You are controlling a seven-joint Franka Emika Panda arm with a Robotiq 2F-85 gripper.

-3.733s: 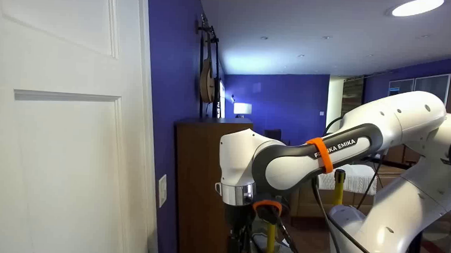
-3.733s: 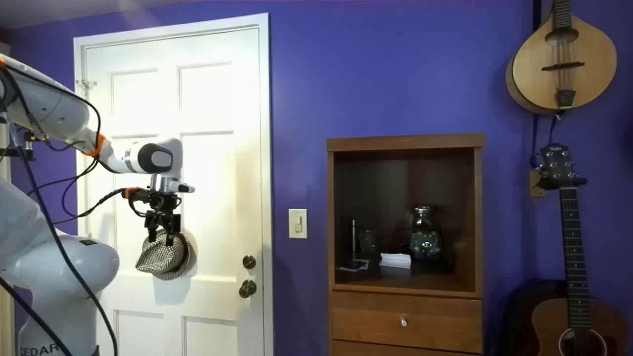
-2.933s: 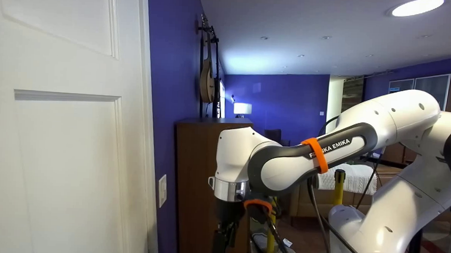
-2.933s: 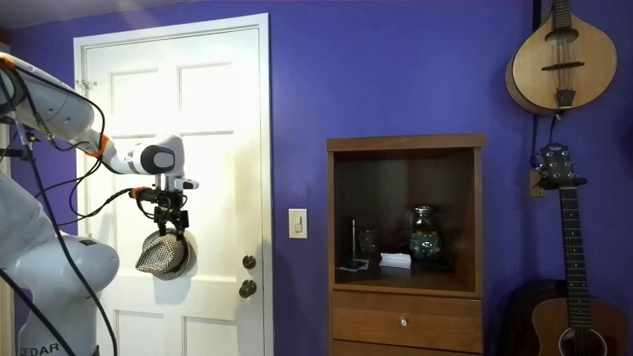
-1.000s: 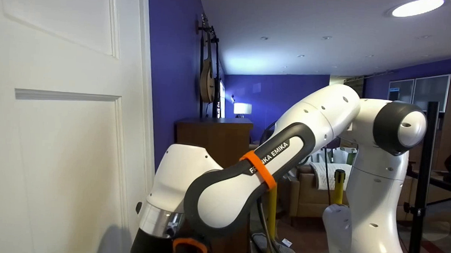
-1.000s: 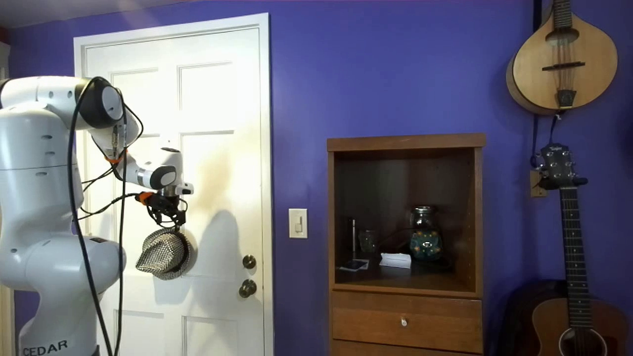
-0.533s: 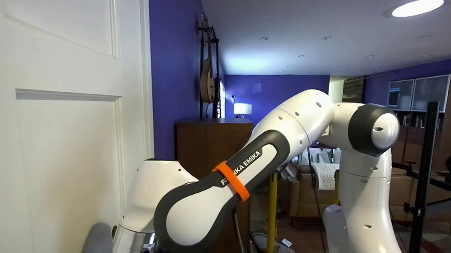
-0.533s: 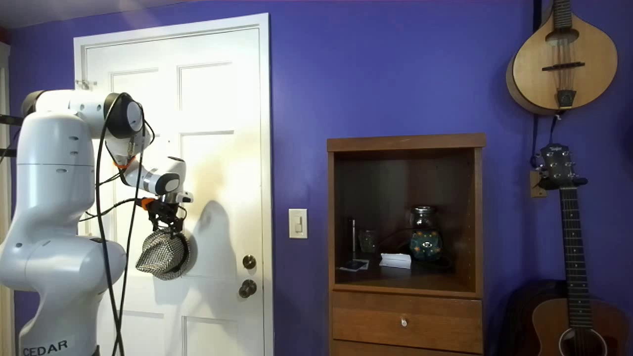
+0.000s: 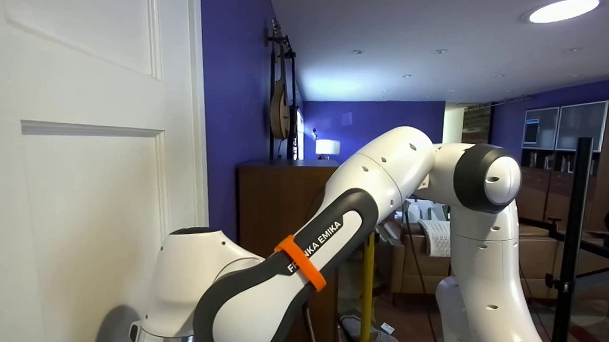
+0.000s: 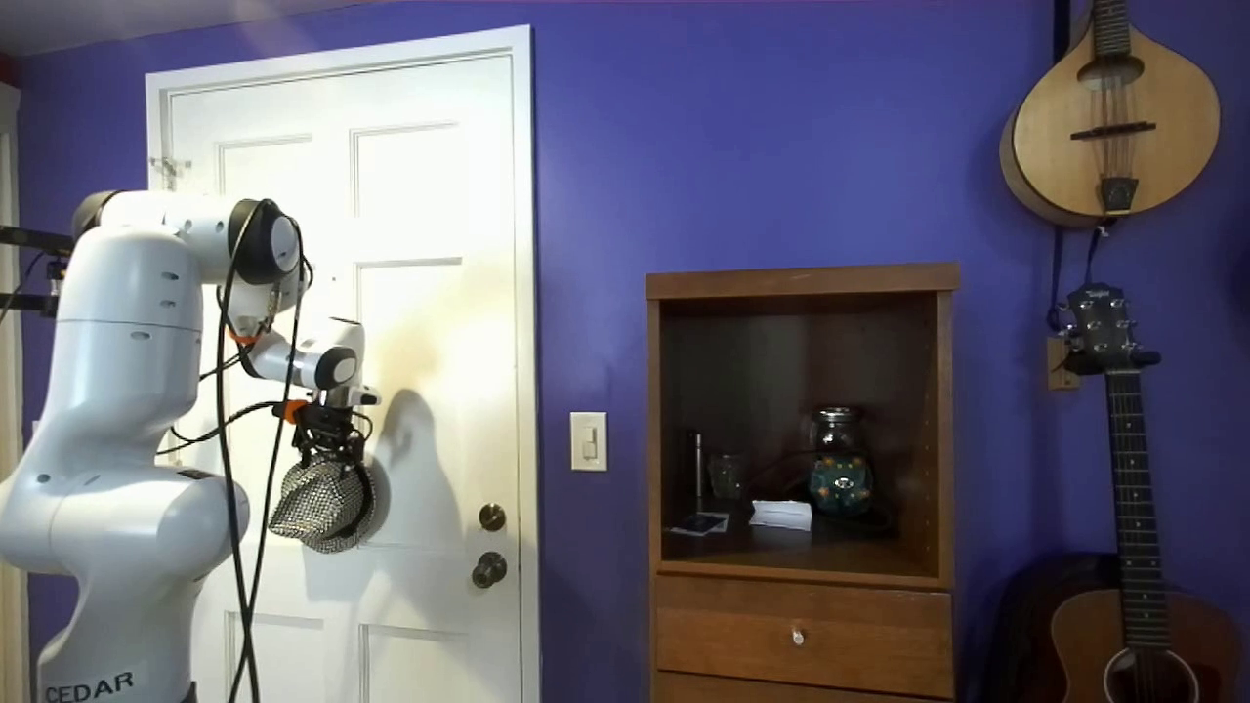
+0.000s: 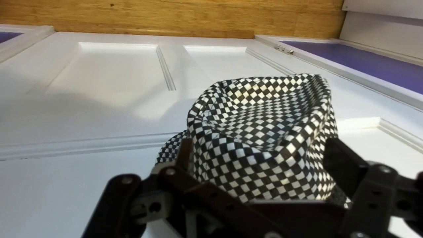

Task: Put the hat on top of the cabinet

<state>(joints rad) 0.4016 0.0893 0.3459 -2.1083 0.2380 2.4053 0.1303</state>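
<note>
Since the earlier frame, the arm [image 9: 364,204] has come lower and closer to the door [image 10: 439,322], bringing the pincer [image 11: 259,148] farther over the hat [image 10: 322,503]; the hat itself keeps its place. Nearest in the wrist view, the fingers [image 11: 342,162] of the pincer stand spread, one on either side of the crown: the pincer is released, though whether its fingers touch the weave cannot be told. Between them sits the hat, black-and-white checked, creased crown toward the camera, brim toward the door; what holds it there is hidden. Farther off stands the cabinet [image 10: 801,282], whose flat upper surface, the tabletop [image 9: 294,163] of this task, lies well apart from the hat; its front corner on the door side is the nearer one. The change probably marks the close of the approach, with grasping, lifting and carrying not yet done. The next step calls for clenching on the crown, then drawing away from the door. The crown may fold under pressure, or the brim may catch. Placement will require clearing the tabletop's front edge.
</note>
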